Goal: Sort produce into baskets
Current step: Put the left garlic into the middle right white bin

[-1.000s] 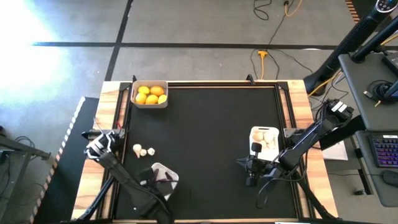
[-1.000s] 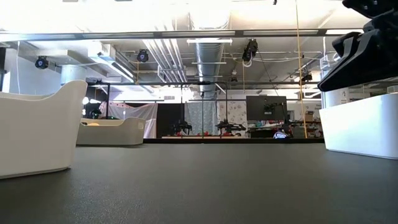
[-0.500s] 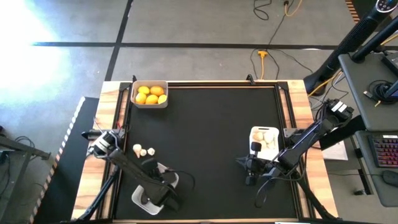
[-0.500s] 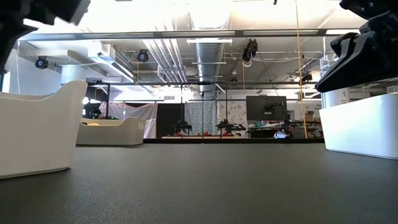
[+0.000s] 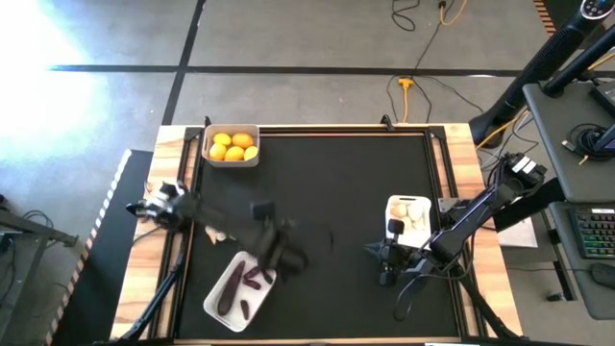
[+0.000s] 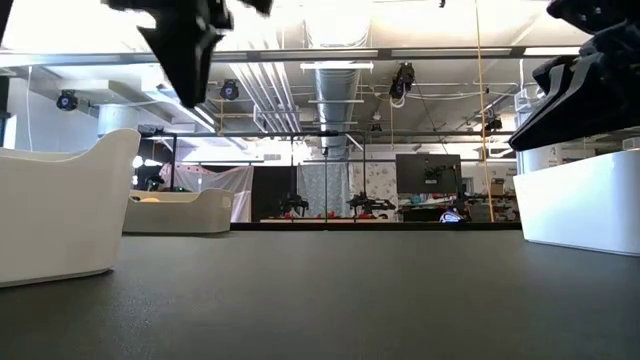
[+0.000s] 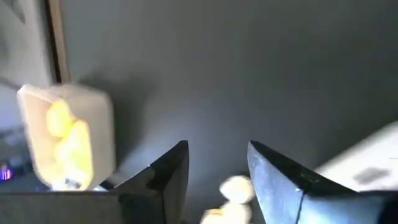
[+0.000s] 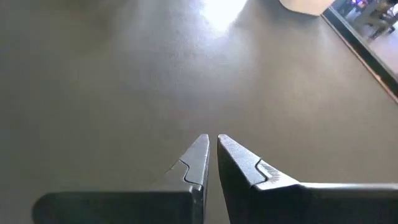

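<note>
Eggplants [image 5: 232,285] lengthwise along their slanted tray [image 5: 212,308]; left gripper [image 7: 217,168] jaws apart, right gripper [image 8: 211,149] jaws closed, empty

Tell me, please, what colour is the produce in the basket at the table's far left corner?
Yellow-orange: the citrus fruits in that basket show best in the high view.

Right tool [image 8: 211,163] over bare dark table [image 8: 112,81], fingers nearly touching (thin gap), pale basket [image 8: 305,6] far off
</note>
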Robot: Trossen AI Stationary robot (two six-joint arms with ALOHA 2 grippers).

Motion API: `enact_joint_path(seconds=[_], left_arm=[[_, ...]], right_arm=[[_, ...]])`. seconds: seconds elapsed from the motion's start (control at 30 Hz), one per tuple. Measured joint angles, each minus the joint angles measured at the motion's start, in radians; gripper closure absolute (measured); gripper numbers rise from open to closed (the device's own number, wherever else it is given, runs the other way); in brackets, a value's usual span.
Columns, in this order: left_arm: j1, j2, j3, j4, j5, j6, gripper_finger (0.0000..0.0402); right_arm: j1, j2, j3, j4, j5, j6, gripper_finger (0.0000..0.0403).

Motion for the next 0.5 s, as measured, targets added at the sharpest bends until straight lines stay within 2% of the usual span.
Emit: enact_joint_path(seconds=[0.1,0.2,0.33,0.37,0.4,0.5], left_arm=[[0.109,-0.100,-0.116,-0.001,-0.002,0.015,0.0267],[0.178,-0.203,-0.272,0.007,0.024,-0.041,0.0278],[0.204,-0.319,-0.486,0.026,0.027,-0.129,0.0277],[0.204,-0.345,-0.532,0.026,0.036,-0.147,0.0273],[0.203,-0.366,-0.571,0.026,0.050,-0.157,0.0267],[0.201,-0.440,-0.688,0.064,0.078,-0.180,0.0241]], right_arm=[[0.002,0.015,-0.004,-0.001,-0.016,0.053,0.0376],[0.005,0.053,-0.012,0.001,-0.028,0.135,0.0376],[0.006,0.138,-0.012,0.042,0.001,0.235,0.0376],[0.006,0.162,-0.014,0.068,-0.018,0.249,0.0376],[0.006,0.186,-0.015,0.088,0.002,0.215,0.0376],[0.006,0.237,-0.007,0.230,-0.025,0.147,0.0376]])
